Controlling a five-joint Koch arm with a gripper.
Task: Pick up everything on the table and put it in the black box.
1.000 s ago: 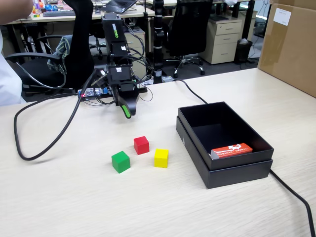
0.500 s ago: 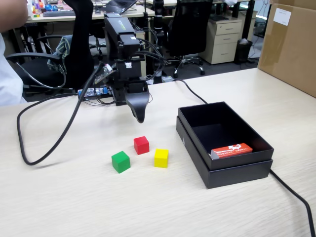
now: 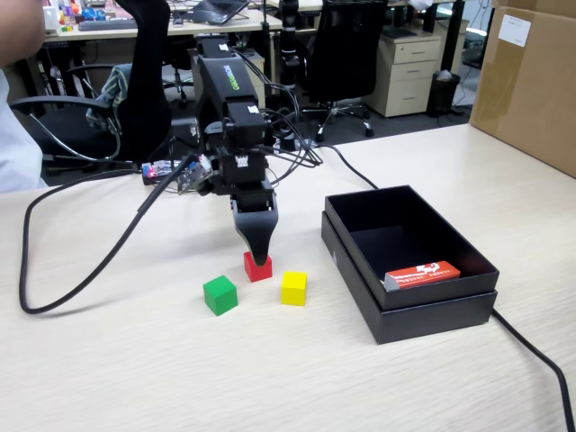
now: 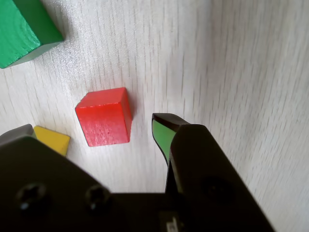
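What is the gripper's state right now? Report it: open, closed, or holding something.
Gripper: open, holding nothing. In the wrist view its fingers are spread, with the red cube on the table near them, not gripped.

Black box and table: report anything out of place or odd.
One thing: a flat orange-red packet already lies inside the black box, against its near wall. The red cube, green cube and yellow cube sit upright and apart on the table. Nothing is spilled or damaged.

An orange-red packet [image 3: 422, 274], a brown cardboard box [image 3: 531, 81] and a black cable [image 3: 85, 256] are in view.
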